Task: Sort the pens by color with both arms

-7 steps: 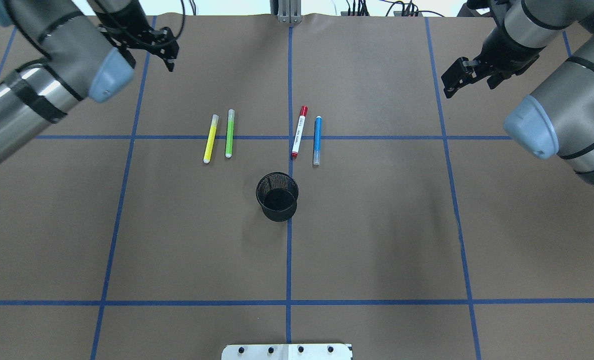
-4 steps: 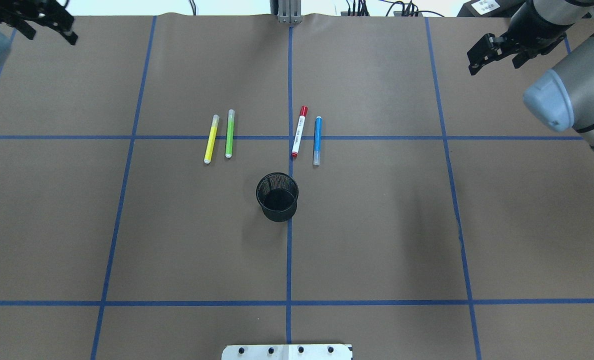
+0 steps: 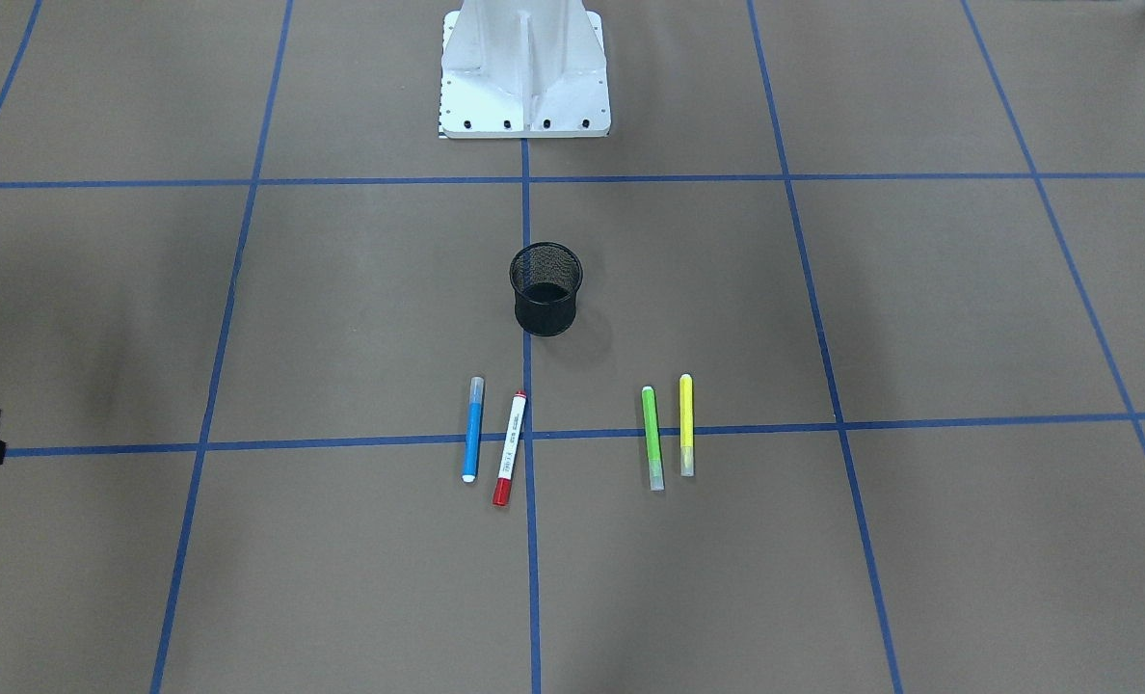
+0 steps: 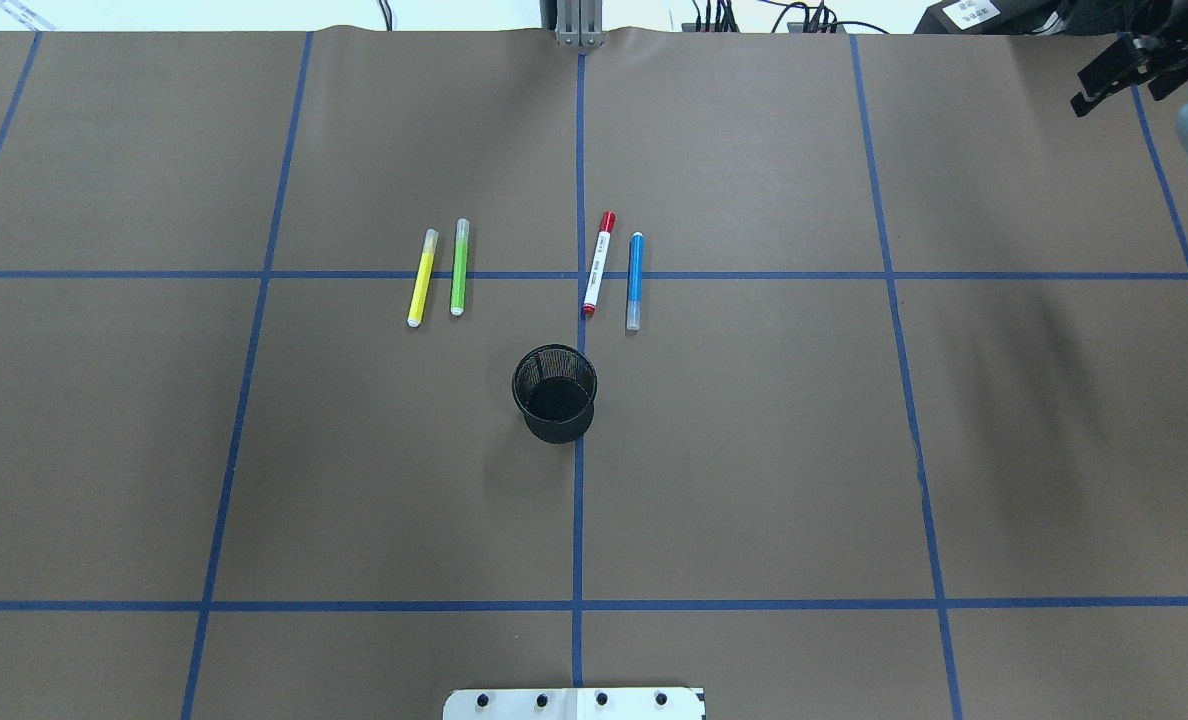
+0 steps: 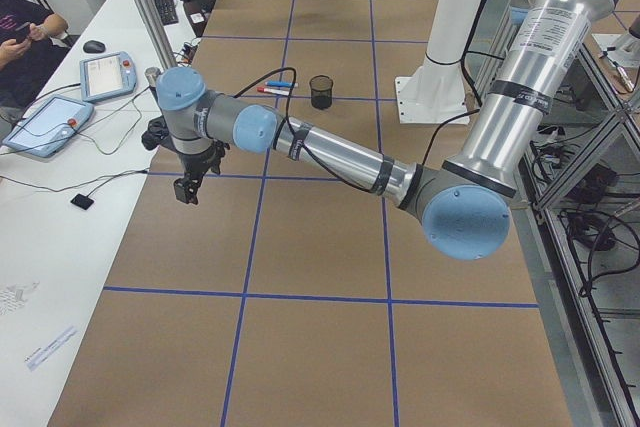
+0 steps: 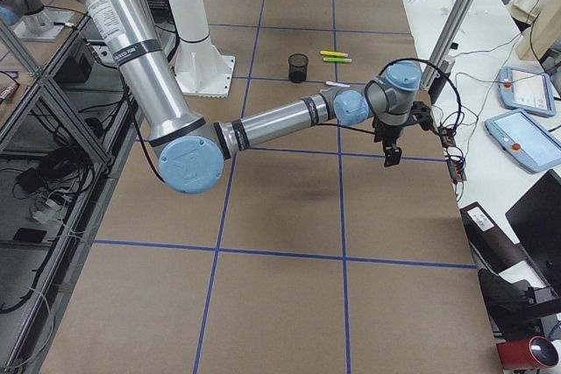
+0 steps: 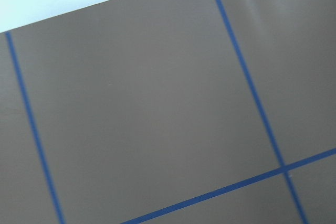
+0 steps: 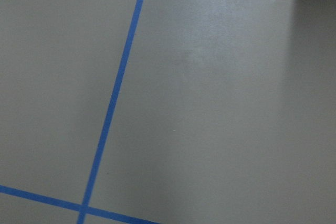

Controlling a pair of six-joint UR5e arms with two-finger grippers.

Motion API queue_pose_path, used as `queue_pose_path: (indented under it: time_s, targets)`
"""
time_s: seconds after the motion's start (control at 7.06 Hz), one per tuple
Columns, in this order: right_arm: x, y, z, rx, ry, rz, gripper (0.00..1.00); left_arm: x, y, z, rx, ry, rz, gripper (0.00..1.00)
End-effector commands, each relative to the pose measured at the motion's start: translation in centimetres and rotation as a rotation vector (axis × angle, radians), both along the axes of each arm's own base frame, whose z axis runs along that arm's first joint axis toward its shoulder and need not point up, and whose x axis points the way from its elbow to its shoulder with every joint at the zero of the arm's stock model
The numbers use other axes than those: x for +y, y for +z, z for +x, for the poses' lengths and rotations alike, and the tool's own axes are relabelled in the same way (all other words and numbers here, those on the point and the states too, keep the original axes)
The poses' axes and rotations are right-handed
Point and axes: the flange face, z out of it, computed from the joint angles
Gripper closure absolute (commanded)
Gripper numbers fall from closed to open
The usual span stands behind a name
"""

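All four pens lie flat in the middle of the table (image 4: 754,450), and neither of my grippers is near them. On my left half, the yellow (image 4: 420,278) and the green (image 4: 459,267) lie side by side, close but apart, both crossing the blue tape line (image 4: 354,274). On my right half, the red (image 4: 599,263) lies slightly slanted, its near end right at the centre line. The blue (image 4: 634,281) lies just beside it, a narrow gap between them. The cup (image 4: 555,392) stands upright on the centre line, nearer my base than the pens.

My right gripper (image 4: 1119,98) hangs at the far right corner, well apart from everything. Its fingers look spread with nothing between them, though the overhead view cuts it off.

My left gripper (image 5: 185,197) points down near the table's far left edge. Its jaws stand open. Both wrist cameras show mostly brown paper and tape.
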Motion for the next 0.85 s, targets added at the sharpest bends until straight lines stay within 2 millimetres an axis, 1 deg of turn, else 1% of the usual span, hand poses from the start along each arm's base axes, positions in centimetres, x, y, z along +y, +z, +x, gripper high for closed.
queue_pose_path:
  time_s: [0.0,0.14,0.28,0.42,0.57,0.71]
  targets:
    - [2.6,5.5,7.3,0.002,0.017,0.000,0.01,4.4,3.4,-6.4,0.024,-0.005,0.031,0.01]
    - [4.6,8.2,10.1,0.010,0.029,-0.012,0.01,8.2,6.0,-6.4,0.030,0.005,0.005,0.01]
    - [7.0,10.2,12.2,0.011,0.049,-0.029,0.01,12.1,7.1,-6.3,0.023,0.000,-0.005,0.01]
    - [9.8,11.6,13.0,0.012,0.055,-0.040,0.01,13.8,7.2,-6.6,0.021,-0.009,-0.004,0.01]
    - [12.7,12.9,14.1,0.012,0.071,-0.058,0.01,15.3,7.8,-7.0,0.019,-0.018,-0.012,0.01]
    - [15.2,13.2,15.3,0.012,0.094,-0.066,0.01,15.9,7.7,-7.0,0.016,-0.015,-0.005,0.01]
